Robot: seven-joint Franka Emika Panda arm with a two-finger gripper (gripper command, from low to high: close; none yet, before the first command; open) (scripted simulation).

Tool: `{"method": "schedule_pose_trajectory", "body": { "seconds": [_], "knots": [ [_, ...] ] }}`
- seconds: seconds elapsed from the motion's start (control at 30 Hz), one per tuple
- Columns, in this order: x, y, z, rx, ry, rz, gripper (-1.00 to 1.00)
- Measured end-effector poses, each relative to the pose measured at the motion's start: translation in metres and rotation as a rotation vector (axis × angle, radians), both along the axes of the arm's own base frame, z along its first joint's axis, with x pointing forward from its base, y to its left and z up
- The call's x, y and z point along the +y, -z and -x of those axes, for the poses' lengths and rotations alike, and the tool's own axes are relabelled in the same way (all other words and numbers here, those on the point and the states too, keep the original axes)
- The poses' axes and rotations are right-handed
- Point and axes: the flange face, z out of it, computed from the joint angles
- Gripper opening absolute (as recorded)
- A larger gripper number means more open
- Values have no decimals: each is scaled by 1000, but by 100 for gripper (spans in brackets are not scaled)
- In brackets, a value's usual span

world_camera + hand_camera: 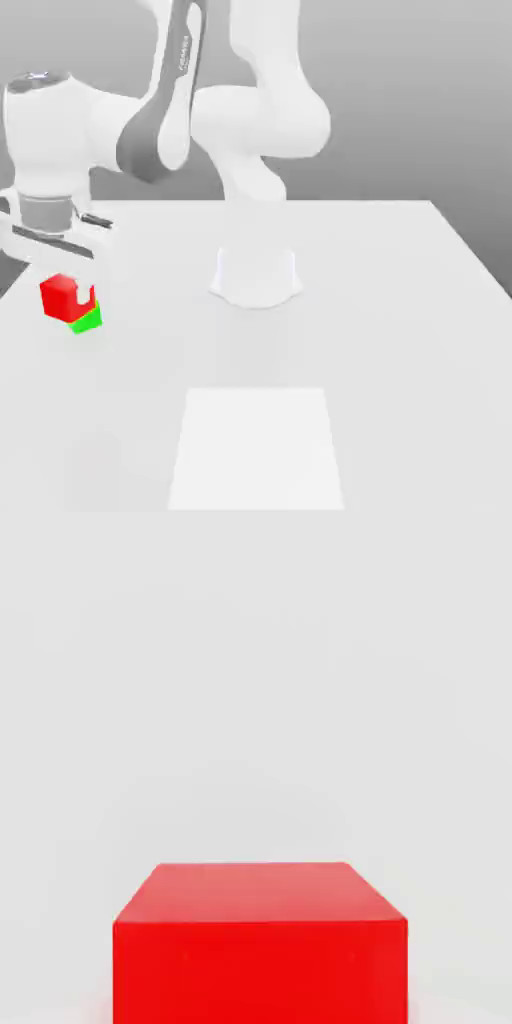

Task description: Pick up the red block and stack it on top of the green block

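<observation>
The red block is at the exterior view's left, directly over the green block. Just a sliver of green peeks out beneath its lower right corner. Whether the two touch I cannot tell. My gripper hangs straight down just above the red block, with the wrist and hand body right over it. In the hand view the red block looms large and close, its top face and one side face showing against the plain white table; the green block is hidden beneath it.
The arm's white base stands mid-table behind the blocks. A paler rectangular patch lies on the white table toward the front. The table's far edge runs behind the base.
</observation>
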Motion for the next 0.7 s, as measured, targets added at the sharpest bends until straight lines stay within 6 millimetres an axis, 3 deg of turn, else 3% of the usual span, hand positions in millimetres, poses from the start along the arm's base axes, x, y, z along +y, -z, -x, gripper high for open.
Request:
{"method": "schedule_pose_trajectory", "body": {
  "seconds": [0.2,0.7],
  "knots": [
    [-25,13,95,-23,407,-39,-100],
    [-15,76,97,-28,441,-133,-100]
  ]
}}
